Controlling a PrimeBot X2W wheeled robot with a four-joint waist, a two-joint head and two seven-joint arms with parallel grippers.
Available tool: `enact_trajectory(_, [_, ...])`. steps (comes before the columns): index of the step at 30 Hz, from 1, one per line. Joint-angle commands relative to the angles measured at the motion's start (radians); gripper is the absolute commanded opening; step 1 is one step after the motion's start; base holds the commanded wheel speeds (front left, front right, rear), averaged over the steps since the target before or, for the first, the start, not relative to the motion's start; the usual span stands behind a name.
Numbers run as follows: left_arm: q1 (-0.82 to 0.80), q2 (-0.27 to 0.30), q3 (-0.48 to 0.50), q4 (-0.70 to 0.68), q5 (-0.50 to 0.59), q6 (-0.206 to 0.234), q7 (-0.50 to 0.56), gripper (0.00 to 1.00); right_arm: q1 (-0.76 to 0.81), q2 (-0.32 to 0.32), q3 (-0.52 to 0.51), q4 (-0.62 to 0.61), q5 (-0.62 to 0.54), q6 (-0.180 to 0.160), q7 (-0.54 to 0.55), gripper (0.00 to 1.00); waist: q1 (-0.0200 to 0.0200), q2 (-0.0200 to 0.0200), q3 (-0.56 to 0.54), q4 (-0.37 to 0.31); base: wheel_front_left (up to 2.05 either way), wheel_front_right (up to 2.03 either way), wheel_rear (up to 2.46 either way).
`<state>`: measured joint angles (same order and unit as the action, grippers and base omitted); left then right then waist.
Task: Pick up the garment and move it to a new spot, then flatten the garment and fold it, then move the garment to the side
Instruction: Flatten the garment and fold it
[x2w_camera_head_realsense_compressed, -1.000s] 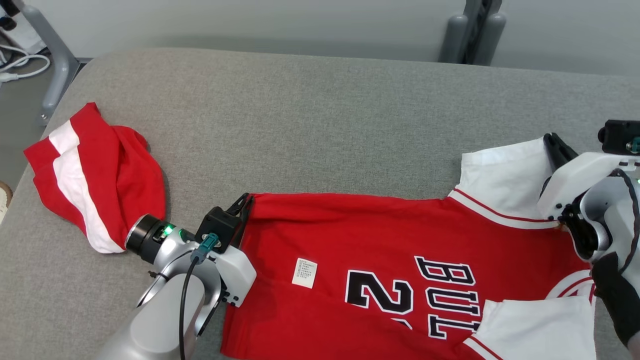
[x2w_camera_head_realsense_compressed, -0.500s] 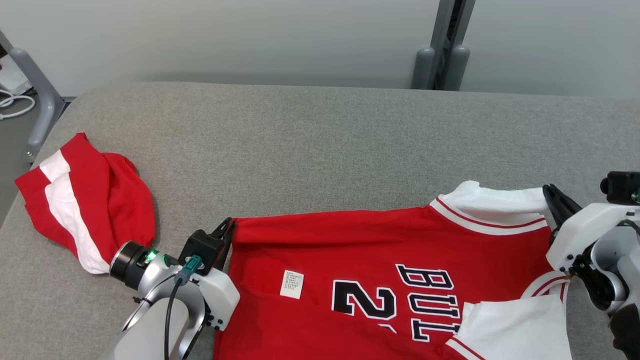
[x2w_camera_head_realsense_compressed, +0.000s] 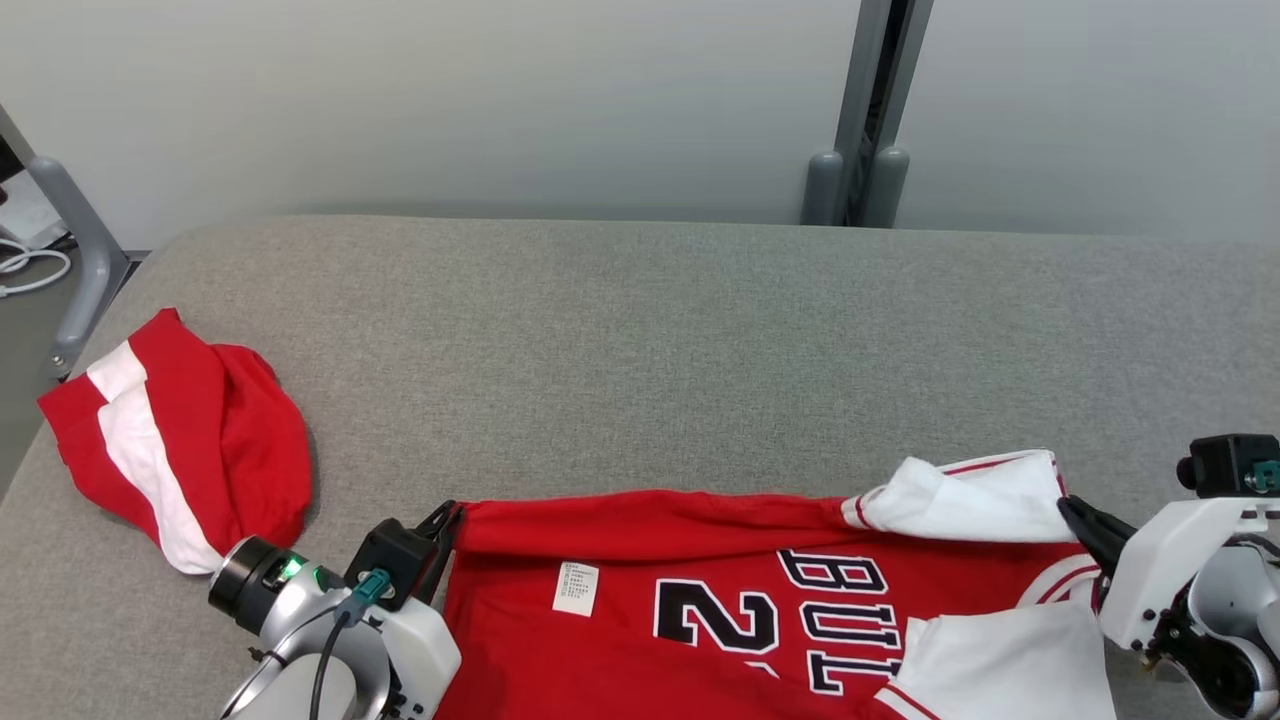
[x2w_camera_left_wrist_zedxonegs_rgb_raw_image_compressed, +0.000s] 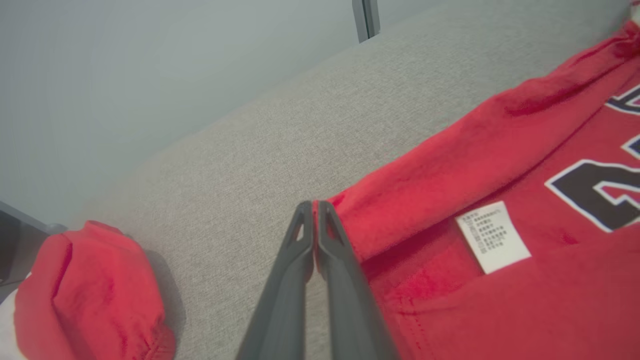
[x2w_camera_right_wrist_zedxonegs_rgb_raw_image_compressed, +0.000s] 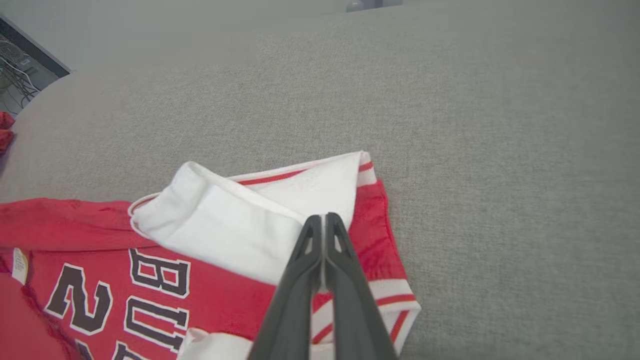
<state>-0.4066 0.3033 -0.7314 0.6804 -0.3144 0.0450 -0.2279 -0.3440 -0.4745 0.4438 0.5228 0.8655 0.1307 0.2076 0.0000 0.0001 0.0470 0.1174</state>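
The red fabric jersey with white sleeves and black lettering (x2w_camera_head_realsense_compressed: 640, 525) lies along the near edge of the grey cloth-covered table (x2w_camera_head_realsense_compressed: 640, 340), from the middle to the right, with its far edge doubled over. It looks light, limp and quick to sag or crease, so the two ends of that far edge are the sensible holds: the left gripper (x2w_camera_head_realsense_compressed: 447, 528) is pinched on the red hem corner, the right gripper (x2w_camera_head_realsense_compressed: 1078, 512) on the white sleeve. A crumpled red-and-white garment (x2w_camera_head_realsense_compressed: 170, 440) sits at the left, with a pale wall (x2w_camera_head_realsense_compressed: 450, 100) beyond.
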Motion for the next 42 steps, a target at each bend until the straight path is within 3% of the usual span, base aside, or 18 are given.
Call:
enact_trajectory(1, [0.012,0.014,-0.002,-0.007,0.000,0.003,-0.001,0.00,0.023,-0.014,-0.010,-0.026,0.015,0.000,0.021,0.00,0.0000,-0.0001,-0.007,-0.003,0.00,0.00,0.00])
enact_trajectory(17, [0.076,0.084,-0.045,-0.091,0.004,-0.021,0.028,0.00,0.163,-0.066,-0.145,-0.237,0.060,0.000,0.277,0.00,0.0000,-0.0001,-0.034,-0.018,0.00,0.00,0.00])
enact_trajectory(30, [0.117,0.152,-0.087,-0.214,0.010,-0.038,0.102,0.00,0.268,-0.024,-0.278,-0.409,0.037,0.000,0.508,0.00,0.0000,-0.0001,-0.033,-0.011,0.00,0.00,0.00])
enact_trajectory(42, [0.143,0.179,-0.102,-0.290,-0.003,-0.019,0.149,0.00,0.334,0.049,-0.382,-0.483,-0.026,0.000,0.646,0.00,0.0000,-0.0001,-0.029,-0.009,0.00,0.00,0.00])
